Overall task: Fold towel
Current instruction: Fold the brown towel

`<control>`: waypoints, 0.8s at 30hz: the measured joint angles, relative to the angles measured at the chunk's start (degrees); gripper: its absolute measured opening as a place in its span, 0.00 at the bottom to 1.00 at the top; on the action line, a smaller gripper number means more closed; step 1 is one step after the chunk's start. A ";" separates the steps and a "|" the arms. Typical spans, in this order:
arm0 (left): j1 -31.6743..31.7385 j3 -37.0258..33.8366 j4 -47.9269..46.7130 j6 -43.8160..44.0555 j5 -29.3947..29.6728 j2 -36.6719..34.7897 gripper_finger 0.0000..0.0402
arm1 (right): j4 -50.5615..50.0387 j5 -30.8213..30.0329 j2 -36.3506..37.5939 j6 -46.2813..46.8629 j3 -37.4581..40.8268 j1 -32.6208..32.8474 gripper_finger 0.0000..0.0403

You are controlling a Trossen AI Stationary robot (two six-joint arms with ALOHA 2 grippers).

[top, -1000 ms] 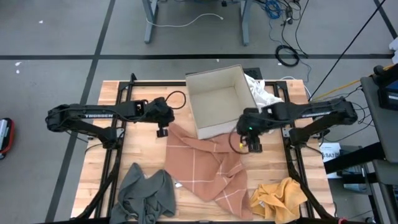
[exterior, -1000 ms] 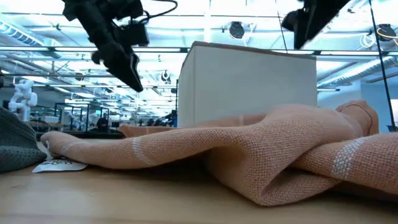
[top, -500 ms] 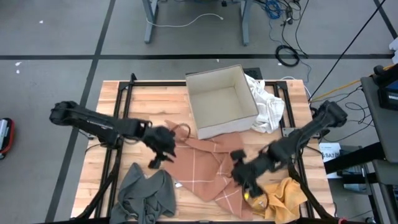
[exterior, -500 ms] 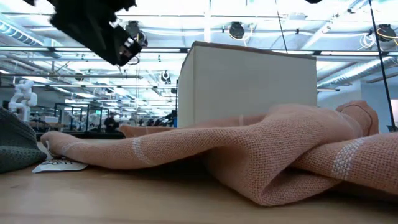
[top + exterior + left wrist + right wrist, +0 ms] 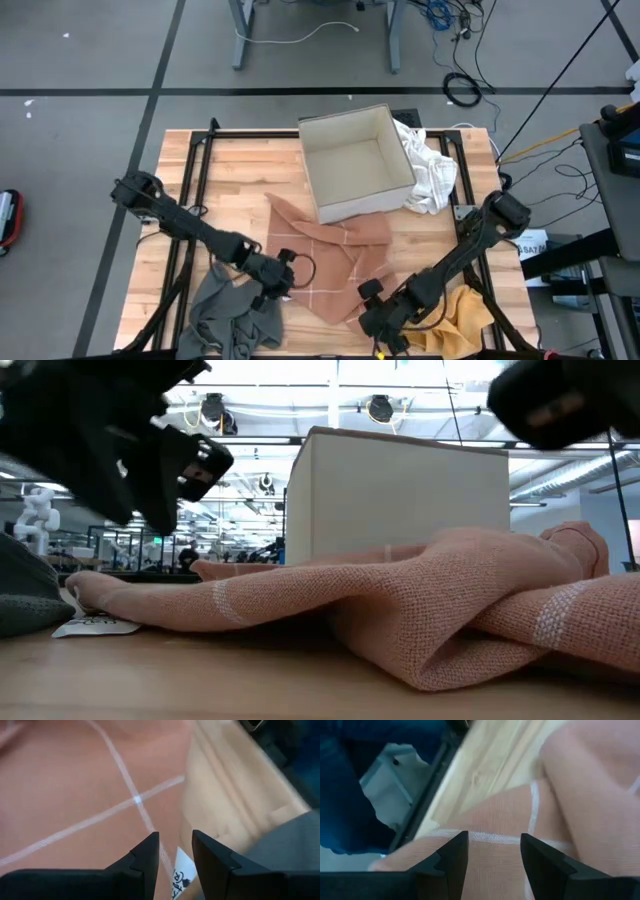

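Both arms were swung down from beside the box (image 5: 355,165): left gripper (image 5: 283,283) and right gripper (image 5: 378,318), fingers apart and empty, now poised at the towel's (image 5: 325,255) near corners, so grasping appears imminent.

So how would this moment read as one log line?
stage: reach | left end effector: open, at towel edge | right end effector: open, at towel corner | towel: unfolded

Bright, even overhead light, soft shadows; ceiling lamps (image 5: 380,407) glare, both wrist views smeared with blur.
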State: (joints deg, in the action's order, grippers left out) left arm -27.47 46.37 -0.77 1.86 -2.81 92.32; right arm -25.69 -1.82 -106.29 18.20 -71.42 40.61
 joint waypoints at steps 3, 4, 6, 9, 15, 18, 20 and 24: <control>-2.83 0.00 4.07 -2.48 4.40 1.95 0.30 | -1.14 -1.16 -1.72 0.86 0.00 0.29 0.41; -3.59 0.00 5.50 -3.26 5.08 2.49 0.30 | -1.64 -1.43 -2.18 0.94 0.00 0.35 0.41; -4.63 0.00 8.32 -3.89 5.21 3.42 0.30 | -2.01 -1.67 -3.07 0.95 -0.02 0.38 0.41; -5.33 0.02 11.18 -3.90 5.13 4.58 0.30 | -2.42 -1.68 -4.34 0.91 -0.02 0.38 0.41; -5.52 0.02 14.67 -3.91 4.67 7.92 0.30 | -3.37 -4.18 -6.53 0.39 -0.26 -0.47 0.34; -5.39 0.02 17.90 -3.92 2.55 10.11 0.30 | -3.23 -4.32 -6.75 -0.11 -0.28 -1.14 0.22; -5.41 0.02 19.91 -3.94 1.62 11.22 0.30 | -2.93 -4.40 -6.42 -0.91 -0.24 -1.43 0.10; -5.41 0.02 21.04 -5.03 1.65 11.67 0.30 | -2.14 -4.45 -3.81 -1.48 0.02 -2.23 0.03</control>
State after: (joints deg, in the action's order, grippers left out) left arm -32.88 46.39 20.27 -3.17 -1.16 103.98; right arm -27.83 -6.27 -110.09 16.72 -71.40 38.38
